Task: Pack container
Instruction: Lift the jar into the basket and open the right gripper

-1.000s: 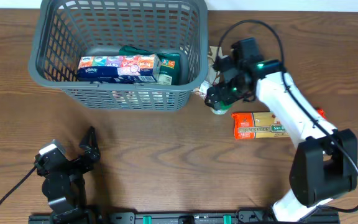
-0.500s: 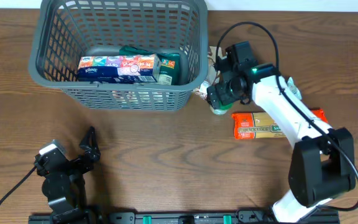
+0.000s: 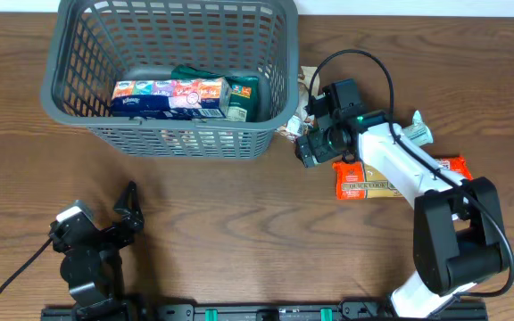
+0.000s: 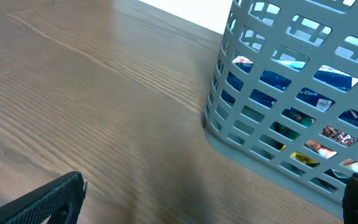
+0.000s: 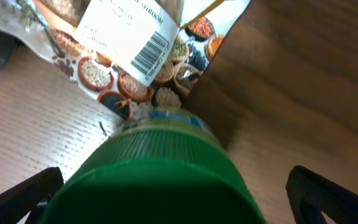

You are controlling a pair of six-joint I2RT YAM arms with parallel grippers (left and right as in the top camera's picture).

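The container [image 3: 163,135] is a dark grey lattice basket at the back left; it also shows in the left wrist view [image 4: 232,134]. It holds a colourful tissue pack [image 3: 169,96] and a green packet [image 3: 239,96]. My right gripper [image 3: 314,148] is low over the table by the basket's front right corner. It is open, its fingers on either side of a green ribbed bottle cap [image 5: 157,180], which the gripper hides from overhead. My left gripper [image 3: 132,214] is open and empty near the front left, fingers apart over bare wood [image 4: 204,208].
An orange-red food packet [image 3: 368,181] lies flat to the right of the right gripper. A printed bag with a barcode label [image 5: 126,46] lies beyond the cap, against the basket [image 3: 305,86]. A small white and teal item [image 3: 415,132] lies behind the right arm.
My right gripper has dropped lower and now covers the green-capped bottle from above. The arm's shift has uncovered the white and teal item. The left arm has not moved.
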